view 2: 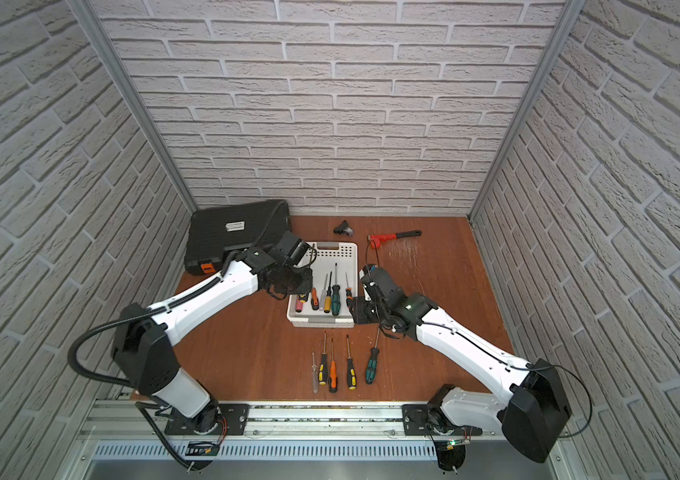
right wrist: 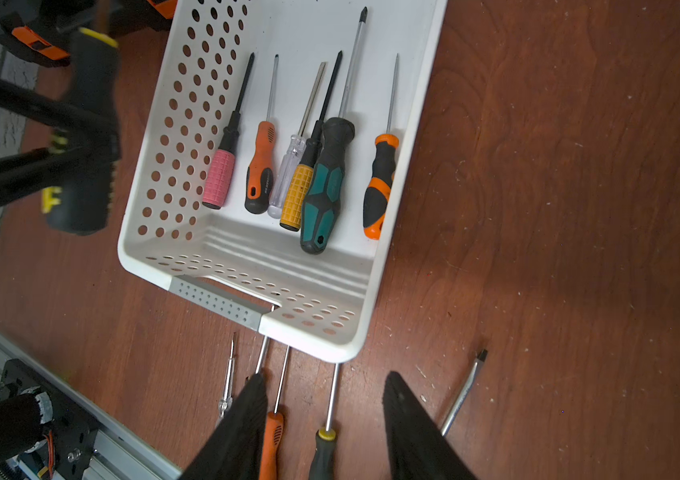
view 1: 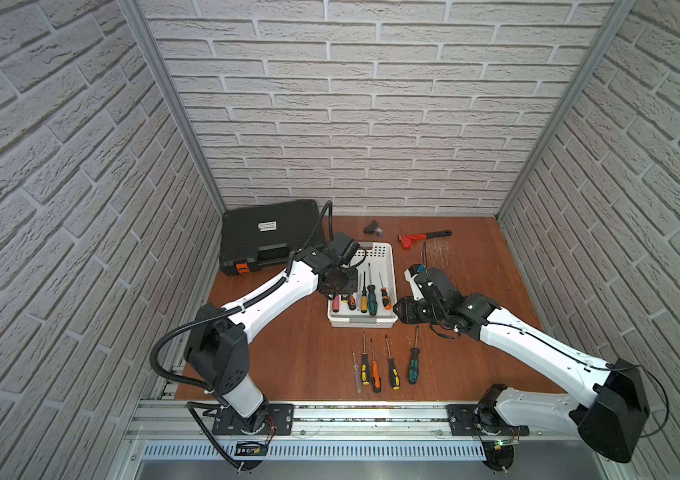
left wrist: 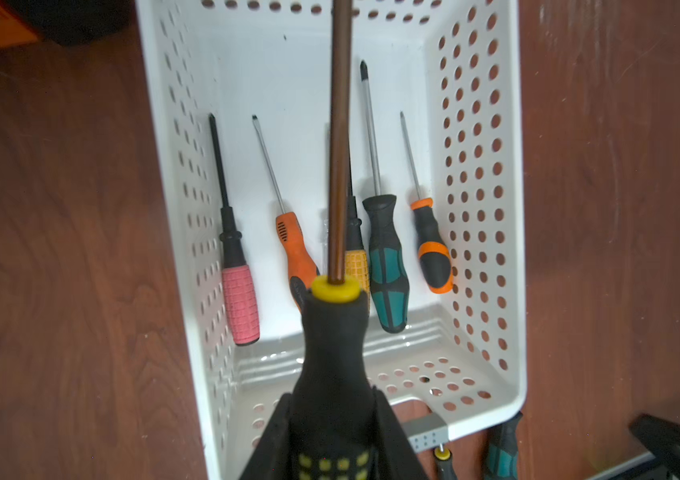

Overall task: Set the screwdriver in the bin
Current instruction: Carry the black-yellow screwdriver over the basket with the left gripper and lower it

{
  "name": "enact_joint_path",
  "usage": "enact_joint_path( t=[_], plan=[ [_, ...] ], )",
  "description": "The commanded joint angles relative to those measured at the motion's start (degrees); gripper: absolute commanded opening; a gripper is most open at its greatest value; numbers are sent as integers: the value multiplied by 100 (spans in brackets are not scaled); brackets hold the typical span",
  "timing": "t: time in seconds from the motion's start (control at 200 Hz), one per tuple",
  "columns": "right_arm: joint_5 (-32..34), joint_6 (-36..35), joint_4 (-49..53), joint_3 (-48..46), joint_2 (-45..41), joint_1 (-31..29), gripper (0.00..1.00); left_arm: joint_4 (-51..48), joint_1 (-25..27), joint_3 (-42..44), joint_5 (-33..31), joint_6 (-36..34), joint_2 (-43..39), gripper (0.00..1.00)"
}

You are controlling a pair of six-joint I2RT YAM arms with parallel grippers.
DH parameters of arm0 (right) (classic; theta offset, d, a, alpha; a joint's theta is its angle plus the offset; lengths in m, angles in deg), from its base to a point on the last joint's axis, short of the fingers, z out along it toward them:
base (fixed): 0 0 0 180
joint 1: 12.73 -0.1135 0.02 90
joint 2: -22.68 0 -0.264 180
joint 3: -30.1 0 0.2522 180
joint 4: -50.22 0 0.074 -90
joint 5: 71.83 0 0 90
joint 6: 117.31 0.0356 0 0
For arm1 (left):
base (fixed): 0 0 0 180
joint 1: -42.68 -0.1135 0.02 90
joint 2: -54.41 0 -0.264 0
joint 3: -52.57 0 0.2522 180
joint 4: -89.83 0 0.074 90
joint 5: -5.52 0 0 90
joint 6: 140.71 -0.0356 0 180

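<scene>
Nearest, a row of 5 screwdrivers lies on the brown bench, handles toward the near edge and tips pointing to 12 o'clock. Just past their tips sits the white perforated bin. At the bin's 4 o'clock corner hangs the right tool, its jaws apart with nothing between them, above the shafts of the row. Inside the bin lie 6 screwdrivers, handles at the 6 o'clock end: pink, orange, clear, yellow, green and a small orange one. At the bin's 9 o'clock wall the left tool is clamped on the black handle of the screwdriver, which has a yellow collar and a brown shaft; it is held in the air, shaft pointing to 12 o'clock along the bin, not resting inside. Farther back stand a black case at 10 o'clock, a small black object at 12 o'clock and a red-headed implement at 1 o'clock
</scene>
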Motion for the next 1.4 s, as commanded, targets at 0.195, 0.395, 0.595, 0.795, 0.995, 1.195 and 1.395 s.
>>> enact_joint_path(
  t=[0.195, 0.395, 0.595, 0.795, 0.995, 1.195, 1.395],
  plan=[
    [203, 148, 719, -200, -583, 15, 48, 1123, -28, 73, 663, 90, 936, 6],
    [360, 442, 1044, -435, -856, 50, 51, 1396, 15, 275, 627, 251, 1131, 6],
    [289, 513, 1124, -558, -794, 98, 52, 1387, 180, 388, 527, 398, 1278, 7],
    [-119, 708, 926, -888, -739, 121, 53, 1338, 266, 460, 265, 415, 1287, 11],
    [-348, 955, 579, -1273, -879, 111, 53, 1411, 272, 522, 270, 375, 1262, 23],
    [-276, 791, 805, -1062, -754, 107, 53, 1470, 266, 569, 254, 366, 1178, 32],
    [-162, 806, 746, -1103, -880, 107, 53, 1338, 270, 551, 251, 307, 862, 46]
  ],
)
